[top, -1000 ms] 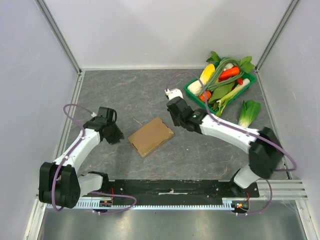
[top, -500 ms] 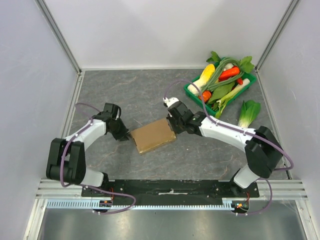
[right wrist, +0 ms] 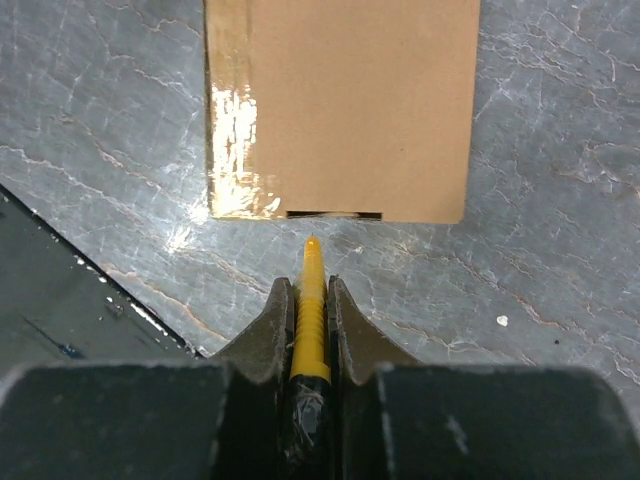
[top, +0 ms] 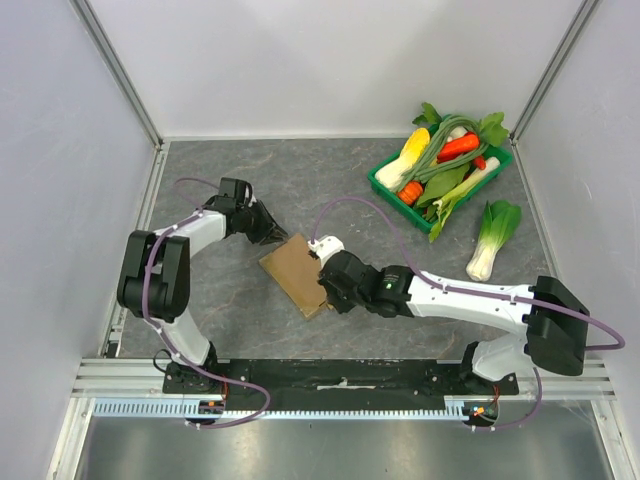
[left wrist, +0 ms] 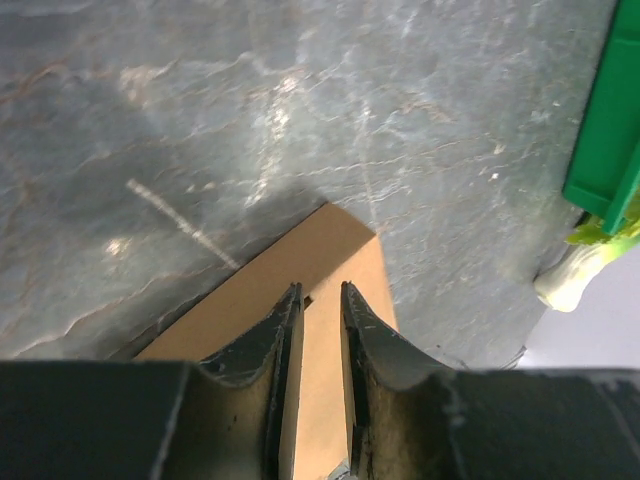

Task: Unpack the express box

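- The left gripper [top: 268, 228] sits at the far left corner of the express box [top: 297, 272]. Its fingers [left wrist: 270, 340] stand a narrow slit apart over the cardboard, with nothing plainly pinched.
- The box lies flat and closed on the grey table [top: 300, 180], between the two grippers.
- It looks light and stiff, and likely to skid on that smooth top. I'd pin a corner from above, keeping off the glossy tape [right wrist: 230, 140], which looks slick.
- The right gripper [top: 324, 290] is at the box's near right edge. Its jaws are clamped on a yellow cutter [right wrist: 312, 285], whose tip stops just short of the box.
- A green tray [top: 378, 183] sits well off to the box's far right.
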